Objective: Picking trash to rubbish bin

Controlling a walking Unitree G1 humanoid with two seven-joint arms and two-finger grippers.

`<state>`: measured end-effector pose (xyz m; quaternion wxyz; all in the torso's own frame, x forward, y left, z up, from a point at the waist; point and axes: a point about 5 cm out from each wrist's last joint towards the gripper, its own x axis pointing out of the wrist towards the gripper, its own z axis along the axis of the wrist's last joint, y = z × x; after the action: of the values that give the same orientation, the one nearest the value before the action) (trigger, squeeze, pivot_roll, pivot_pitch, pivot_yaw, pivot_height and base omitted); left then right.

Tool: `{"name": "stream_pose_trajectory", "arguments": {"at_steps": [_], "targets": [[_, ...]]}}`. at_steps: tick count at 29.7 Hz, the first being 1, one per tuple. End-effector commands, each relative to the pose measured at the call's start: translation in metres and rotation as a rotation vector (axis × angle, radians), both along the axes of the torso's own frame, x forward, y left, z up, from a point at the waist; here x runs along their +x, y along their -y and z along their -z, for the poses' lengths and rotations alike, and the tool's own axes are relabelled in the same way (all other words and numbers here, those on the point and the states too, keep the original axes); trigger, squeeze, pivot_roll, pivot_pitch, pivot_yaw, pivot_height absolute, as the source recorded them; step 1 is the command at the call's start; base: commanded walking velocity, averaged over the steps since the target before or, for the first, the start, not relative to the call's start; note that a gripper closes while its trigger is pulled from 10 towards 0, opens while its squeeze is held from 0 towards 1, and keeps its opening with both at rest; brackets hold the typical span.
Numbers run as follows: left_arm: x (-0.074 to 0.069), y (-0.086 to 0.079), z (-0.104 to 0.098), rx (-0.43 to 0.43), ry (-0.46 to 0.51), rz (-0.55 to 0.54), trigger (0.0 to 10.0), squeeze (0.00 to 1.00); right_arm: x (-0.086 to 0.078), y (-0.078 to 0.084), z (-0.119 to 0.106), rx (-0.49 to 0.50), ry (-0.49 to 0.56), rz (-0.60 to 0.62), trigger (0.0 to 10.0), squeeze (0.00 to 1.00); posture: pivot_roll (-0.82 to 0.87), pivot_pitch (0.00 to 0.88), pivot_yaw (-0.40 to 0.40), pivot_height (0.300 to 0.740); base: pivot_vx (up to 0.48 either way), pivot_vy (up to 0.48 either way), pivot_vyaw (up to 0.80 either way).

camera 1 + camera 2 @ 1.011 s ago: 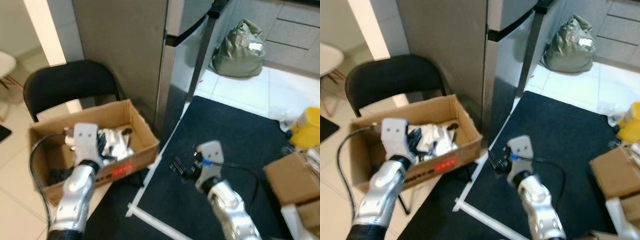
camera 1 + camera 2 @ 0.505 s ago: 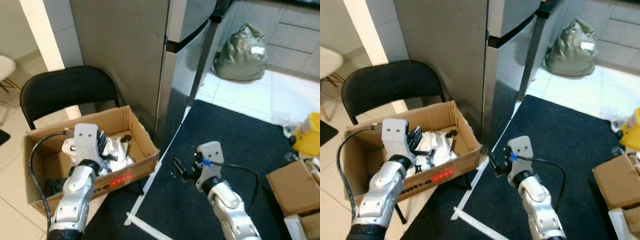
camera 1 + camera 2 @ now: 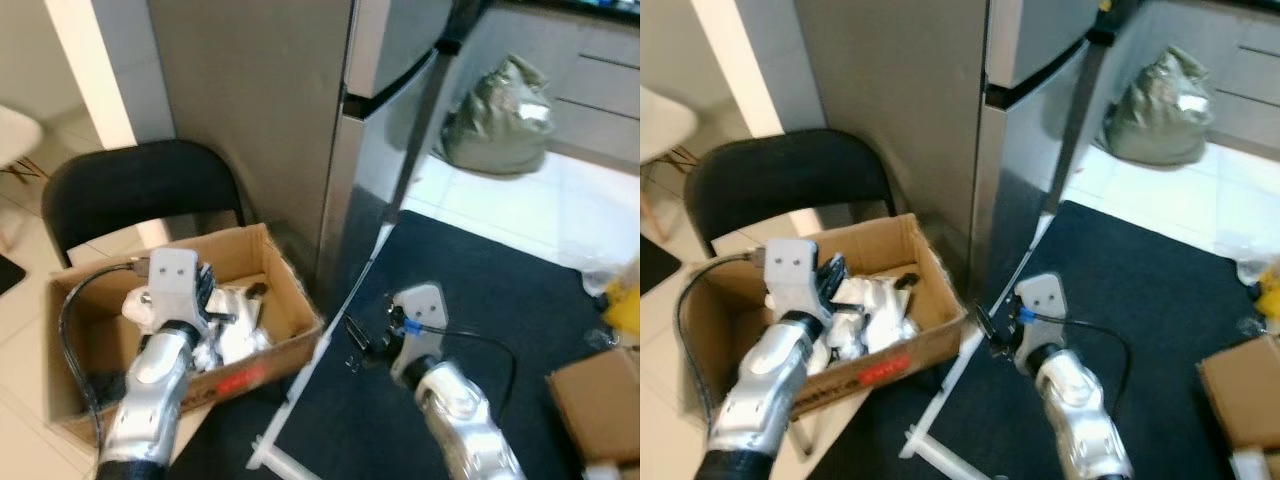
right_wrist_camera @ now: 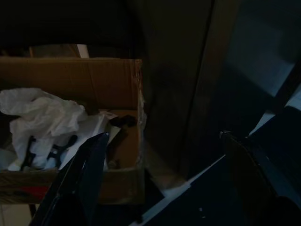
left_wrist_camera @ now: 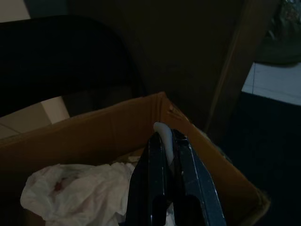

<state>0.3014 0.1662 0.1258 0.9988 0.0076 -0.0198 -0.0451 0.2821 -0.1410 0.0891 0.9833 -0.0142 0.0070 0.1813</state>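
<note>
A small white scrap [image 5: 162, 133], smooth and curved at its tip, is pinched between the pressed-together fingers [image 5: 148, 188] of the left gripper [image 3: 205, 300], which hovers over the open cardboard box [image 3: 285, 290]. Inside the box lies crumpled white paper trash [image 3: 870, 305], soft and wrinkled, with a few dark bits among it (too small to name). The box is plain brown corrugated card with a red label on its front wall, and it sits on the seat of a black folding chair [image 3: 140, 190] whose rounded back rises behind the box. Just beside the box, toward the robot's right, stands a tall grey metal refrigerator [image 3: 930, 110] with a dark handle. The right gripper [image 3: 358, 340] hangs beyond the box's right corner, above a dark carpet-like mat [image 3: 480, 290], its long black fingers [image 4: 84, 174] spread wide apart. Farther from the box, past the mat, a bulging olive-green bag [image 3: 495, 115] rests on pale floor tiles [image 3: 520, 205]. A brown carton [image 3: 1240, 385] is cut off at the edge of view.
</note>
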Motion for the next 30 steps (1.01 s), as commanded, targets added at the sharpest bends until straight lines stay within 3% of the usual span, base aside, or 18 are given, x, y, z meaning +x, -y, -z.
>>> {"name": "stream_pose_trajectory", "arguments": {"at_steps": [1,13,30], "targets": [[-0.0022,-0.0047,0.0048,0.009,-0.024,-0.014,10.0,0.0,-0.0011,-0.0013,0.0025,0.004,-0.01,-0.002,10.0,0.0,-0.01,0.095,-0.049,0.74,0.262,0.0,0.64],[-0.0016,-0.0053,0.0042,0.01,-0.022,-0.015,10.0,0.0,-0.0005,-0.0015,0.0027,0.008,-0.011,0.001,10.0,0.0,0.0,0.096,-0.045,0.74,0.261,0.0,0.64],[-0.0006,-0.0069,0.0029,0.015,-0.022,-0.019,10.0,0.0,0.0002,-0.0025,0.0035,0.058,-0.021,0.006,10.0,0.0,0.01,0.104,-0.047,0.74,0.261,0.0,0.0]]}}
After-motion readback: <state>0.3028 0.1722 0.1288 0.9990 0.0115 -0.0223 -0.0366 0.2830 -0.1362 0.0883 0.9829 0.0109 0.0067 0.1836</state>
